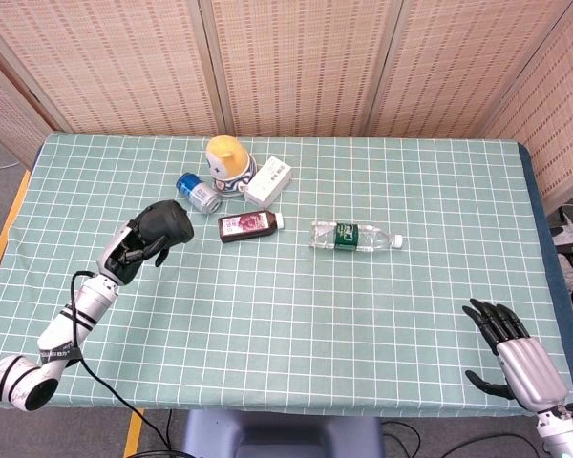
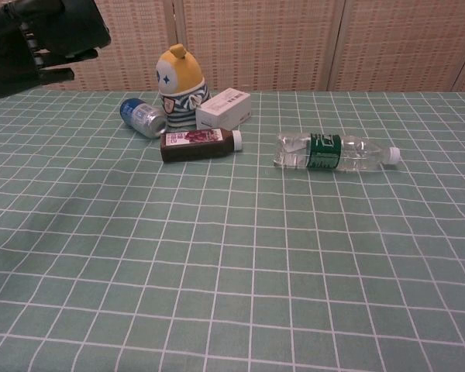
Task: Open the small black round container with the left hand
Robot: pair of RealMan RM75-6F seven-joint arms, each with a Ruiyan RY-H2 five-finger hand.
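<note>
My left hand (image 1: 134, 246) grips the small black round container (image 1: 166, 221) and holds it raised well above the table at the left. In the chest view the left hand (image 2: 19, 48) and the container (image 2: 84, 23) show at the top left corner, dark against the screen behind. The container's lid looks closed. My right hand (image 1: 512, 353) rests near the table's front right corner with its fingers spread and nothing in it; the chest view does not show it.
At the back middle of the green checked table (image 1: 296, 315) stand a yellow toy figure (image 1: 227, 164), a blue can (image 1: 199, 192) on its side and a white box (image 1: 268, 181). A dark juice bottle (image 1: 249, 225) and a clear water bottle (image 1: 353, 236) lie nearby.
</note>
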